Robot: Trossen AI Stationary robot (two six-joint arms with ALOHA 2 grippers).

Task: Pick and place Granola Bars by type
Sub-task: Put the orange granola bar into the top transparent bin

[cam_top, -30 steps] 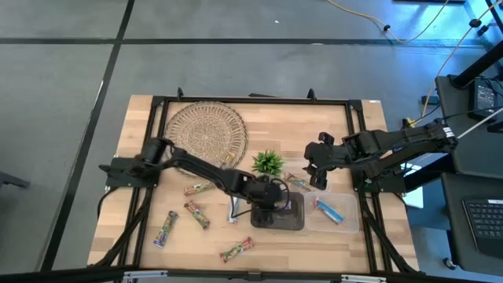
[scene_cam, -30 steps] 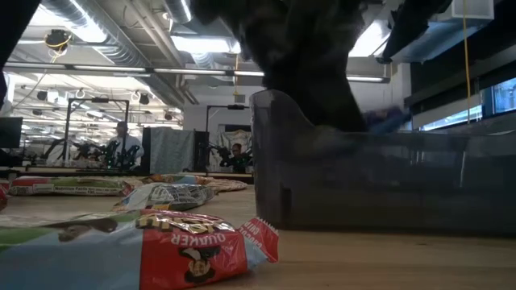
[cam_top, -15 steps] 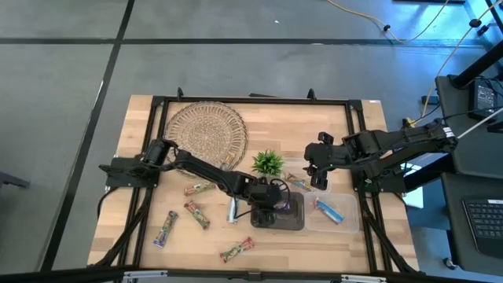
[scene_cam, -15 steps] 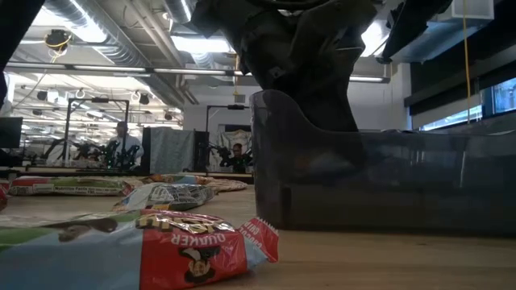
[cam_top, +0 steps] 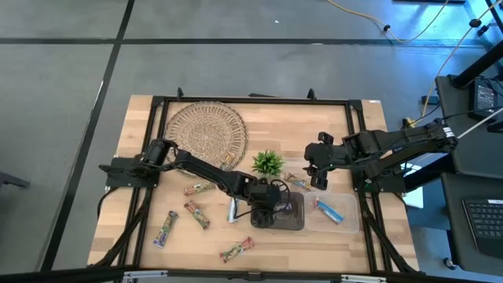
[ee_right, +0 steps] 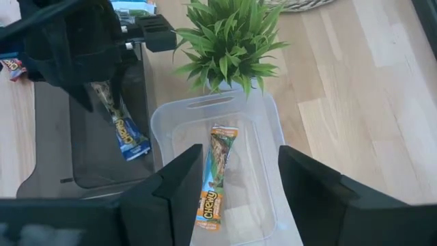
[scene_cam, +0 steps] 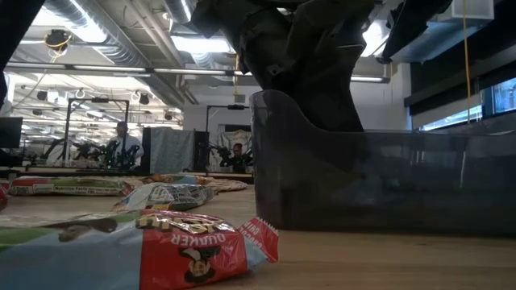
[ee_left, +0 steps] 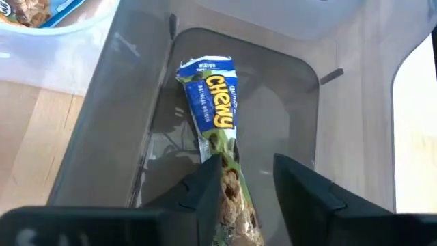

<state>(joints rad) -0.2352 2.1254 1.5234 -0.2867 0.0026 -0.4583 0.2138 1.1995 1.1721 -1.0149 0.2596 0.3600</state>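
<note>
My left gripper (cam_top: 275, 206) (ee_left: 249, 167) is open, reaching down into the dark bin (cam_top: 295, 220) (scene_cam: 387, 185). A blue Chewy bar (ee_left: 212, 96) (ee_right: 126, 130) lies on the bin's floor, with one end between the fingers. My right gripper (cam_top: 317, 174) (ee_right: 239, 157) is open and hovers above a clear bin (ee_right: 212, 102), where a tan-and-green bar (ee_right: 217, 171) lies flat. Another clear bin holds a blue-wrapped bar (cam_top: 330, 211). A silver bar (cam_top: 233, 208) and several green/red bars (cam_top: 196, 215) (cam_top: 236, 250) lie loose on the table. My left gripper stands with a finger on either side of the blue bar's near end (ee_left: 229, 184), coming from above. That end lies close along the inner side of one finger (ee_left: 205, 191); I cannot tell whether they touch. The rest of the bar lies on the bin floor.
A small green plant (cam_top: 269, 163) (ee_right: 225, 41) stands just beyond the bins, between the two grippers. A round wicker mat (cam_top: 207, 131) lies at the far left. A red Quaker-wrapped bar (scene_cam: 185, 250) lies close to the low camera. A black frame borders the table.
In the low view, a blue end that showed above the dark bin's wall a second ago has dropped out of sight. The left gripper has shifted a little inside the bin. The right arm has kept still.
</note>
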